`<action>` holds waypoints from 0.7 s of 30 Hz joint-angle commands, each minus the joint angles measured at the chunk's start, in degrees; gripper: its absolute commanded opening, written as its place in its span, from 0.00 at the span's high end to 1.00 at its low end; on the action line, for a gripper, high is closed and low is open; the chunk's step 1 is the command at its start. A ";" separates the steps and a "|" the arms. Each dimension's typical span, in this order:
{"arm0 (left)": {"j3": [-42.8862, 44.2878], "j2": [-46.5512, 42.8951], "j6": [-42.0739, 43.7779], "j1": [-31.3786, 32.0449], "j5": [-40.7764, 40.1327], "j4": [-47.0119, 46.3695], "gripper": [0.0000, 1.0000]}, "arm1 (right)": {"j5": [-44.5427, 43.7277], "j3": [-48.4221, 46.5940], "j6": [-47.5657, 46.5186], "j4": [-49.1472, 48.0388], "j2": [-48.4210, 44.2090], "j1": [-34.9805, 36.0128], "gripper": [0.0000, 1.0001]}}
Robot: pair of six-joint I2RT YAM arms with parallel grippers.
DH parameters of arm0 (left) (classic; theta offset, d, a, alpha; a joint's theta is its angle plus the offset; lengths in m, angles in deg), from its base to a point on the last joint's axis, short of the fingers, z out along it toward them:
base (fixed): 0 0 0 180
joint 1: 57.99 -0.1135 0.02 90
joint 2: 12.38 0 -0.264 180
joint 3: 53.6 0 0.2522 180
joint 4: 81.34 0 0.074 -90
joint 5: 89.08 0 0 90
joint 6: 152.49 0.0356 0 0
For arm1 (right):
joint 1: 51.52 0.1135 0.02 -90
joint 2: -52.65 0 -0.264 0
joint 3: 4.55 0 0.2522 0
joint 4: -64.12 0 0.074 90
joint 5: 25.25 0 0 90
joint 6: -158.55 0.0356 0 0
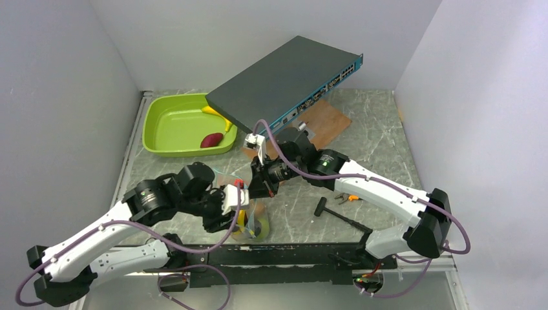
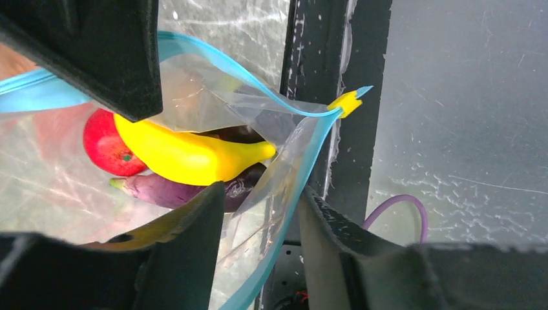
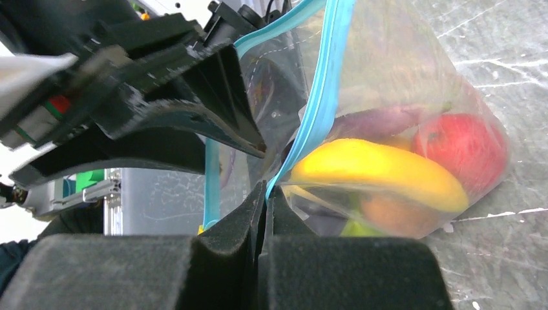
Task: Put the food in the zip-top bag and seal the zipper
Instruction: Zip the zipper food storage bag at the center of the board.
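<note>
Right, top view: bag [image 1: 254, 219] upright on table [image 1: 375, 135] near front edge, left gripper [image 1: 242, 208] and right gripper [image 1: 263, 190] at its mouth. Left wrist: left gripper jaws apart, straddling teal zipper [image 2: 258, 90]; banana [image 2: 194, 155], red apple [image 2: 103, 145], eggplant [image 2: 168, 190] inside bag. Right wrist: right gripper pinched tight on bag edge.

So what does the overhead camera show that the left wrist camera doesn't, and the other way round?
Only the overhead view shows the green tray with a dark-red piece in it, the grey box and the hammer. Only the left wrist view shows clearly what is inside the bag: a banana, a red apple and an eggplant. It also shows the yellow slider at the end of the blue zipper. Both views show the clear bag.
</note>
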 commanded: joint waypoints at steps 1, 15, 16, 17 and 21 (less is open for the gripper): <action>1.65 4.38 0.56 0.26 1.04 1.94 0.54 | 3.34 -3.79 -2.28 0.68 0.53 -0.17 1.00; -2.67 -5.50 -14.20 0.24 -6.33 -14.75 1.00 | -9.20 -3.10 5.94 2.10 -2.61 -0.18 0.55; -3.60 -6.87 -17.61 0.26 -6.93 -16.70 1.00 | -10.51 -1.99 7.17 1.37 -3.60 -0.19 0.45; -4.69 -8.06 -20.07 0.26 -7.04 -18.53 1.00 | -11.69 -0.96 7.73 0.47 -4.64 -0.18 0.37; -9.49 -12.41 -28.22 0.25 -6.87 -25.37 1.00 | -16.70 3.94 9.61 -4.86 -10.99 -0.35 0.13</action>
